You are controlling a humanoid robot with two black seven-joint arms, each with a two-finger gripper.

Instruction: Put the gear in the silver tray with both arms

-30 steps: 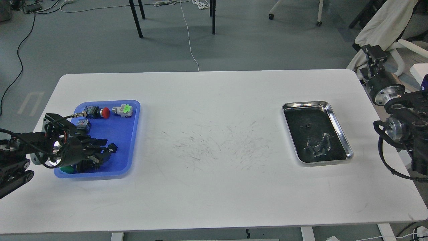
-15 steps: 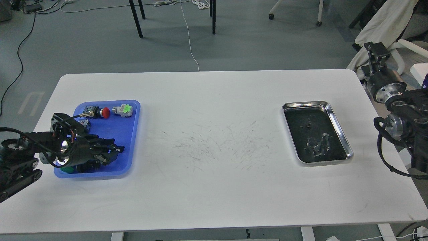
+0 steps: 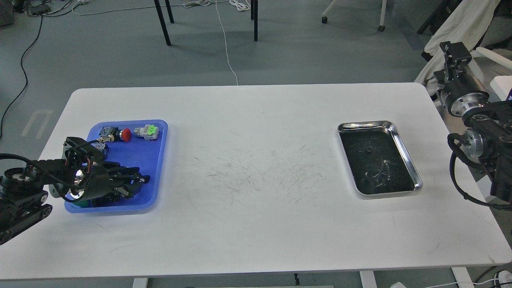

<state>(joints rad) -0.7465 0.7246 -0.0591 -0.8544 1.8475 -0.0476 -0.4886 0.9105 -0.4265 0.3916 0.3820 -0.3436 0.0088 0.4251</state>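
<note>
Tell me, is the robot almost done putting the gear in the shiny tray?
Not nearly. The silver tray holds one tiny dark speck that may be a gear, too small to tell. The left gripper is down in the blue tray among the parts; whether it has gripped anything is unclear. The right gripper waits, raised off the table's edge. Lifting, carrying across and dropping are left.

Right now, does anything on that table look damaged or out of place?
Only the white table itself: its middle is covered in dark scratch marks. Nothing is spilled. The blue tray and silver tray sit flat, though the silver one lies slightly askew to the table's edge.
</note>
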